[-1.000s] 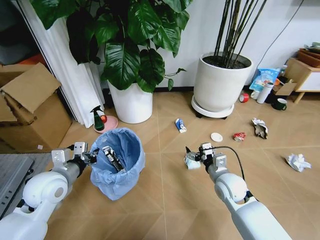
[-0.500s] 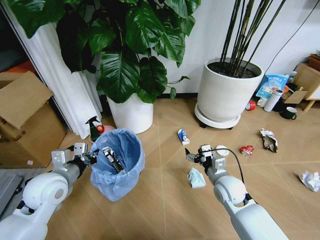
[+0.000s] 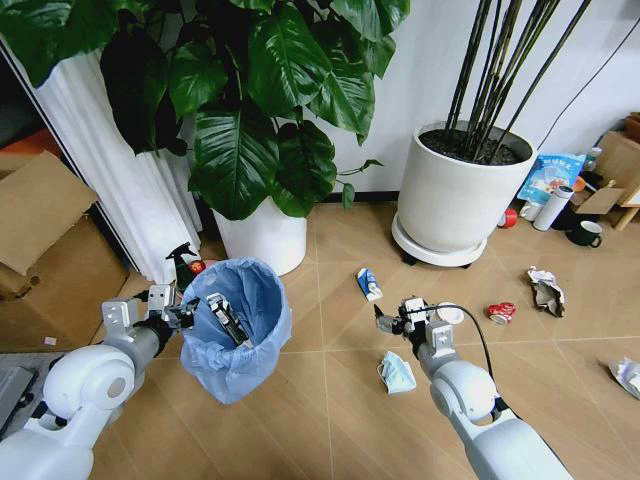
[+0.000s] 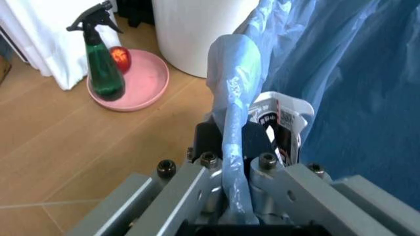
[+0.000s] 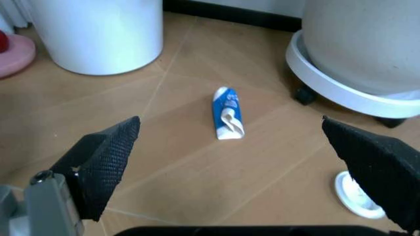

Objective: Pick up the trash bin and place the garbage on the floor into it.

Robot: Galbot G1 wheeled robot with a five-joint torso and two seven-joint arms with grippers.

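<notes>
The trash bin (image 3: 238,330), dark and lined with a crinkly light-blue bag, hangs off the floor at the left with a dark wrapper (image 3: 227,318) inside. My left gripper (image 3: 188,312) is shut on its rim, the bag pinched between the fingers in the left wrist view (image 4: 237,147). My right gripper (image 3: 391,318) stands open and empty. A crumpled pale wad (image 3: 397,371) lies on the floor just below it. In the right wrist view the blue-white carton (image 5: 227,113) lies beyond the spread fingers (image 5: 105,152). A white lid (image 3: 453,315), a crushed red can (image 3: 502,312) and a paper wad (image 3: 546,291) lie to the right.
A white pot (image 3: 262,238) with a leafy plant stands behind the bin, and a big white pot (image 3: 458,205) on a wheeled base stands at the back right. A green spray bottle (image 4: 102,69) and pink saucer (image 4: 135,81) sit by the curtain. Cardboard boxes (image 3: 40,240) are at the left.
My right gripper is still open and empty, and the pale wad lies on the floor below it. The camera has shifted; the left gripper still holds the bin.
</notes>
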